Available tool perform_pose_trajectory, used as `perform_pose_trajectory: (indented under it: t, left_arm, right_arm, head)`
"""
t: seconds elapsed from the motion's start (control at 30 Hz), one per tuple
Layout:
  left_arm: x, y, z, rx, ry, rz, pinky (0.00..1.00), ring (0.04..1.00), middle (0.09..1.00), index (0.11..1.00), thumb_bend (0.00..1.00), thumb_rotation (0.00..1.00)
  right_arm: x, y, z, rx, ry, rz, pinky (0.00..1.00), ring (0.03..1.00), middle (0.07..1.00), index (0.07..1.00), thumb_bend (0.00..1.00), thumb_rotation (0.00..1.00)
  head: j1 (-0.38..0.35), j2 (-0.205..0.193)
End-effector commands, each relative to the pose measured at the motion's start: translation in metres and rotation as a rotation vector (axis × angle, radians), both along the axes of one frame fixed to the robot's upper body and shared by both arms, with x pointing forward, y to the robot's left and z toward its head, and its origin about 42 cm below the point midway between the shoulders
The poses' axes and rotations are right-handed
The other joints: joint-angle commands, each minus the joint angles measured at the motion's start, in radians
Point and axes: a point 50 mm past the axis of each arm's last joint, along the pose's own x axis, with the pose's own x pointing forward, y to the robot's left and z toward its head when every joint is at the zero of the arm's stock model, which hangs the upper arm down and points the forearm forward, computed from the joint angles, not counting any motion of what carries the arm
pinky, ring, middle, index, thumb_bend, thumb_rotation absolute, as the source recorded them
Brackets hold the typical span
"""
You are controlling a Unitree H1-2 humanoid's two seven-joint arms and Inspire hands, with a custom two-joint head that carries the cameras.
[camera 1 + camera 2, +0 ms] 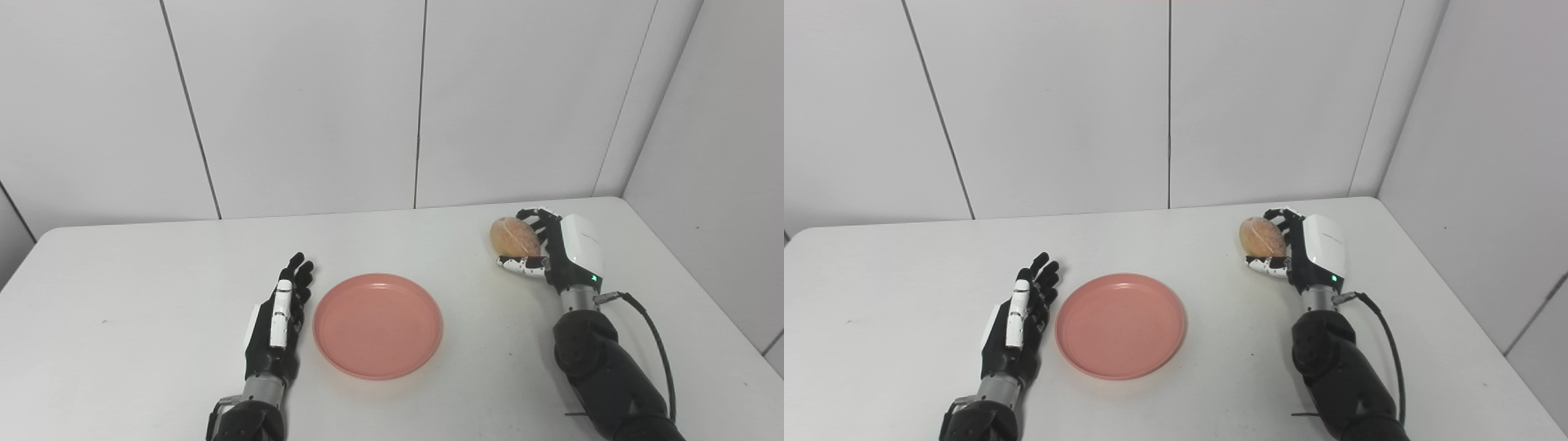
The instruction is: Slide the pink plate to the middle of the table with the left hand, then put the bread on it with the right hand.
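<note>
Item: pink plate [378, 325], mid-table, empty; my left hand [278, 324] rests on its side just beside its rim, fingers extended, holding nothing. Item: bread [514, 237], clasped in my right hand [560, 254], well right of the plate. Step in hand, I judge: placement; next I carry the bread leftward over the plate and release.
</note>
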Motion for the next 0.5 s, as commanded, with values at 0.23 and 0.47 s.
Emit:
perform_pose_trajectory:
  t: [0.23, 0.47]
  left_arm:
    - [-0.005, -0.01, -0.007, 0.018, 0.061, -0.029, 1.0, 0.983, 0.943, 0.912, 0.48, 1.0]
    - [-0.003, -0.014, -0.002, -0.032, 0.047, -0.009, 1.0, 0.976, 0.94, 0.913, 0.46, 1.0]
  right_arm:
    - [-0.011, 0.055, 0.062, 0.106, -0.226, 0.221, 0.35, 0.438, 0.457, 0.529, 0.51, 0.0]
    - [-0.037, 0.096, 0.07, 0.079, -0.253, 0.379, 0.23, 0.302, 0.471, 0.496, 0.52, 0.0]
  head:
    - [0.032, 0.005]
    - [0.048, 0.013]
